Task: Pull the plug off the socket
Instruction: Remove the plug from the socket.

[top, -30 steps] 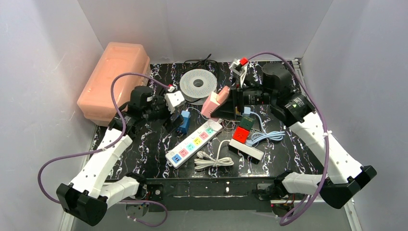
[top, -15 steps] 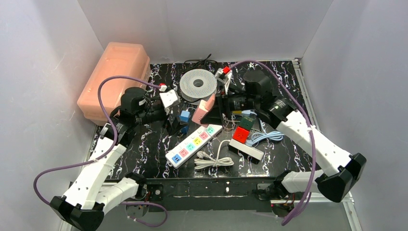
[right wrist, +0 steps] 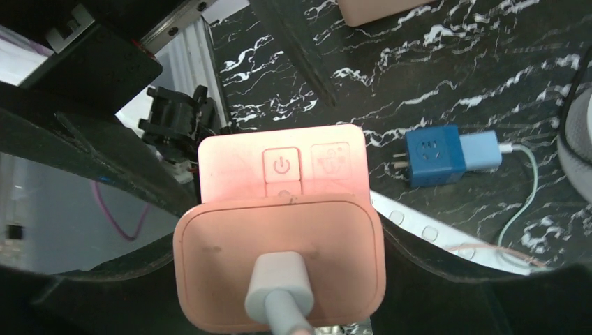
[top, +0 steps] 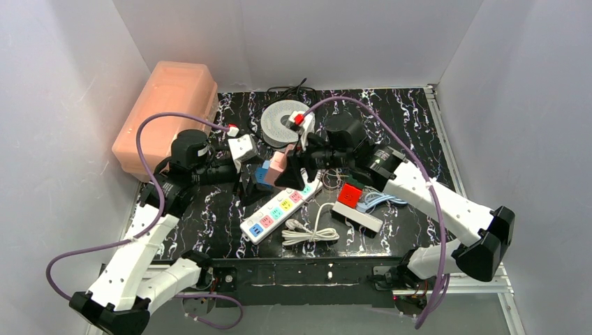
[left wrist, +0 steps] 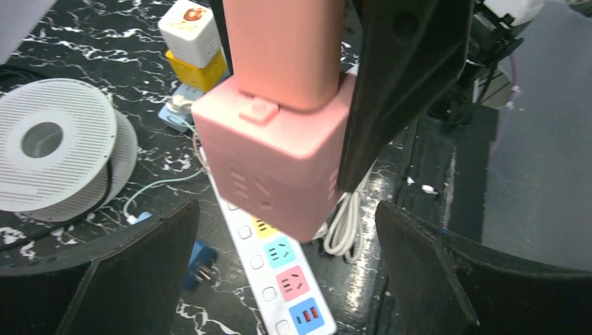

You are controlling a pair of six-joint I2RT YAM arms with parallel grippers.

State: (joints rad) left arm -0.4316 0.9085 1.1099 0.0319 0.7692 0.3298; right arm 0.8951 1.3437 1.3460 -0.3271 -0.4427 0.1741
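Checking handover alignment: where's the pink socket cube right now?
Top view, centre-left: pink socket cube held in the right end effector, over the power strip, beside the blue adapter.

Right end effector [top: 286, 173] grips pink socket cube [top: 277, 165]; left end effector [top: 249, 184] spread wide beside it.

Black marbled table [top: 419, 118]: white reel [top: 283, 123] at twelve o'clock, colourful power strip [top: 281, 209] central, coiled white cable [top: 311, 234] at its five o'clock
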